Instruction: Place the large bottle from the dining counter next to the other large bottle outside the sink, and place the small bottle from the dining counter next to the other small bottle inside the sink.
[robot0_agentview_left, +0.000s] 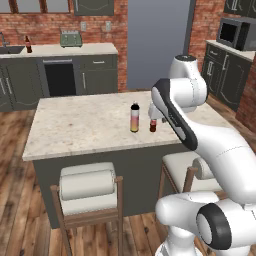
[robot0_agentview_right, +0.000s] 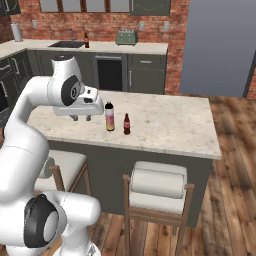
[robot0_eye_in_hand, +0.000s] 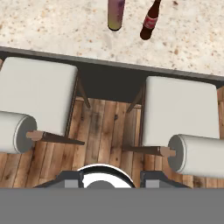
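Left base view: the large bottle from the dining counter (robot0_agentview_left: 134, 118), with black cap and yellow-to-pink body, stands upright near the front edge of the dining counter (robot0_agentview_left: 75, 125), the small bottle from the dining counter (robot0_agentview_left: 153, 125) just beside it and partly masked by the arm. On the far worktop the other large bottle (robot0_agentview_left: 28, 45) stands beside the sink (robot0_agentview_left: 11, 50). Right base view: the gripper (robot0_agentview_right: 81, 118) hangs above the counter's near edge, beside the tall bottle and apart from it, holding nothing; its fingers (robot0_agentview_right: 88, 118) are too small to judge their spacing, and in the hand view only the finger tips (robot0_eye_in_hand: 70, 179) show, so whether they are open or closed cannot be told. This view also shows both counter bottles unobstructed, whereas the hand view looks straight down and shows two stools (robot0_eye_in_hand: 37, 87) under the overhang directly below the hand, with the bottles' lower parts at its top edge. Judged handling: both bottles are probably rigid, smooth and fairly slippery; the tall slim one looks top-heavy and easily toppled, so a grasp around mid-body seems safest, while the short glass one, likely fragile, suits a hold on its body.
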